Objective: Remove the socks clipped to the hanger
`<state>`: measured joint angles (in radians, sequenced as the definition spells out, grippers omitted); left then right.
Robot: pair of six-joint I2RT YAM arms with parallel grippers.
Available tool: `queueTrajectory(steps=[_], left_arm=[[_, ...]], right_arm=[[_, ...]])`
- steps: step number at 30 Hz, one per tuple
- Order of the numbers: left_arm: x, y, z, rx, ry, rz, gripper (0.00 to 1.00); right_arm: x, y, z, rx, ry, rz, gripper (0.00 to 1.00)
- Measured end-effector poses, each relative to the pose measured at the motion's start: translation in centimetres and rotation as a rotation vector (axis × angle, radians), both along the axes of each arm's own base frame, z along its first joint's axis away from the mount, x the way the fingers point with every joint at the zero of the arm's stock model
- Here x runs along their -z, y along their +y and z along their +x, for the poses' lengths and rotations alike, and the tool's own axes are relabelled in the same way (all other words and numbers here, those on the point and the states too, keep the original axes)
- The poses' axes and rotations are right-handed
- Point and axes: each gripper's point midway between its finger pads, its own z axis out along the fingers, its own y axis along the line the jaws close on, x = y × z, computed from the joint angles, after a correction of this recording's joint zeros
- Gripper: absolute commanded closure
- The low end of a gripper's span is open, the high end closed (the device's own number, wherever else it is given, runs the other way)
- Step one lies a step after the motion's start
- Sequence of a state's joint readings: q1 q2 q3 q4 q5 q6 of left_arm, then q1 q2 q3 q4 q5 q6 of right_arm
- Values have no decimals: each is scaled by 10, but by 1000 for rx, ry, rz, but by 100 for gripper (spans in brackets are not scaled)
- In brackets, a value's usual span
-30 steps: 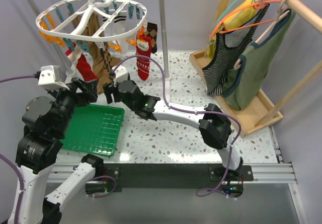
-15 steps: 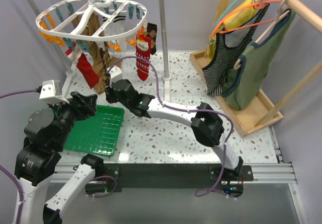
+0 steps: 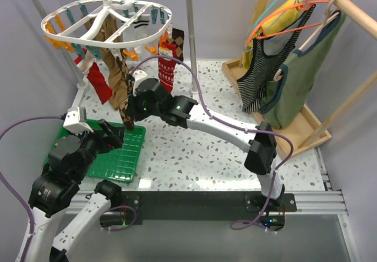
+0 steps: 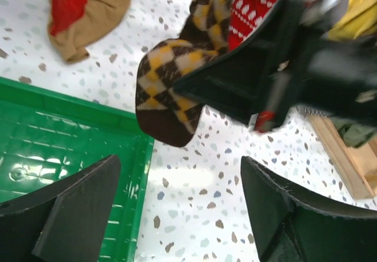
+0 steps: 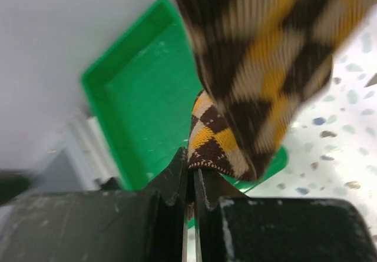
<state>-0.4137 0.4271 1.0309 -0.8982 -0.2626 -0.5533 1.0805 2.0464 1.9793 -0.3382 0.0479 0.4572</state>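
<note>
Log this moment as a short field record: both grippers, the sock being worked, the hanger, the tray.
right gripper: shut on a fold of the argyle sock
left gripper: open, holding nothing, over the green tray's edge
argyle sock: hanging below the hanger, lower end beside the green tray
hanger: red sock among those hanging from its ring
green tray: on the table, below the left gripper

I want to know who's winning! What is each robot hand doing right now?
Left hand: open, holding nothing.
Right hand: closed on the diamond sock.
</note>
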Motion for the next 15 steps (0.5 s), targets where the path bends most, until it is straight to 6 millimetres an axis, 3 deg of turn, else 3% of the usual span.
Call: queueTrajectory(steps=[2, 7, 11, 15], left_arm=[[9, -6, -1, 19, 18, -21, 0], [31, -21, -4, 77, 63, -75, 0], [43, -33, -4, 126, 86, -108, 0], [43, -46, -2, 171, 97, -147, 0]], right_arm=[[-25, -6, -12, -10, 37, 50, 100], [-71, -17, -35, -20, 133, 165, 100], [-81, -17, -48, -24, 222, 221, 100], [-72, -15, -61, -30, 285, 227, 100]])
